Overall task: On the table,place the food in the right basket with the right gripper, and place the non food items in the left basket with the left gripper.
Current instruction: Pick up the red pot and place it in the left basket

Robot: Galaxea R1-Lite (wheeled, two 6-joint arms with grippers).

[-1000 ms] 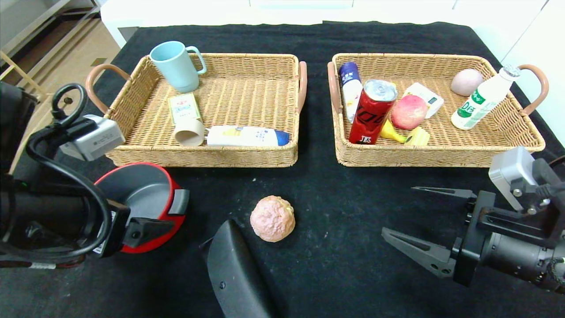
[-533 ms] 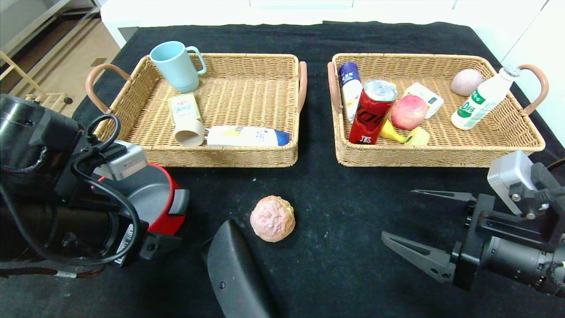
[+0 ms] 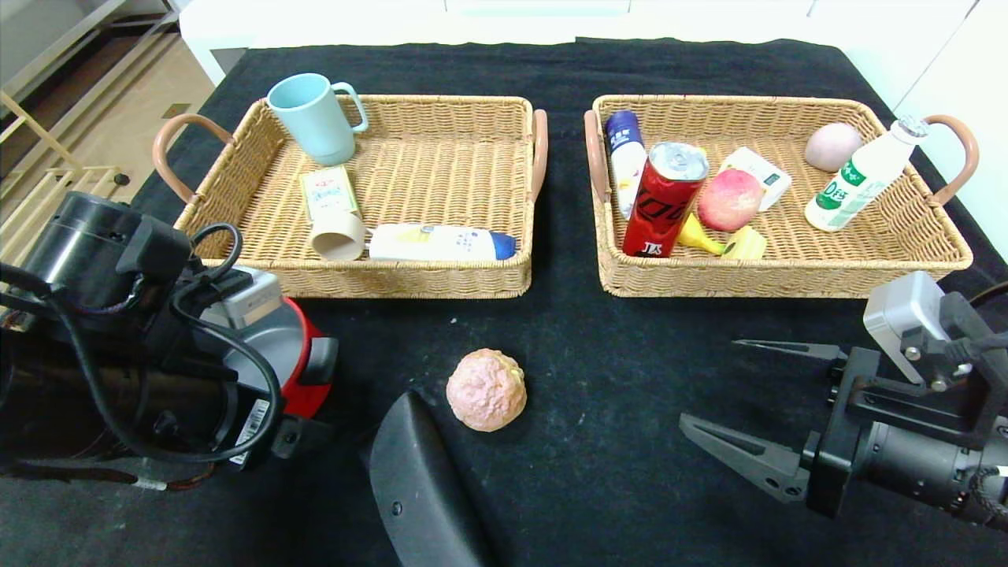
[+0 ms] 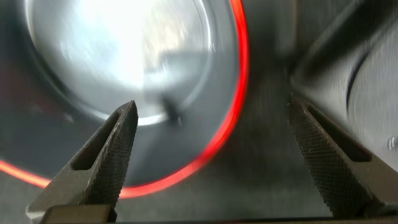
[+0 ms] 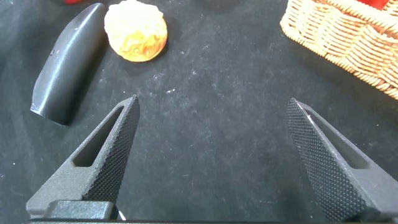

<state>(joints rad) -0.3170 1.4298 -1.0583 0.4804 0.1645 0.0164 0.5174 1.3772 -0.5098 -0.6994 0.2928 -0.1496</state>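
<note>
Our left tool [image 4: 211,155], jaws spread, hangs over the red pan [image 3: 303,358]; our right tool [image 3: 748,402], released, has the pink bun [image 3: 487,389] ahead.

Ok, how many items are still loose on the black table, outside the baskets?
3: a red frying pan under the left arm, a long black object near the front edge, and a pinkish round bun mid-table.

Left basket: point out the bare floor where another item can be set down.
The left basket is bare across its middle and right, between the blue mug and the lying bottle. Its front-left is crowded by the card box and paper cup.
</note>
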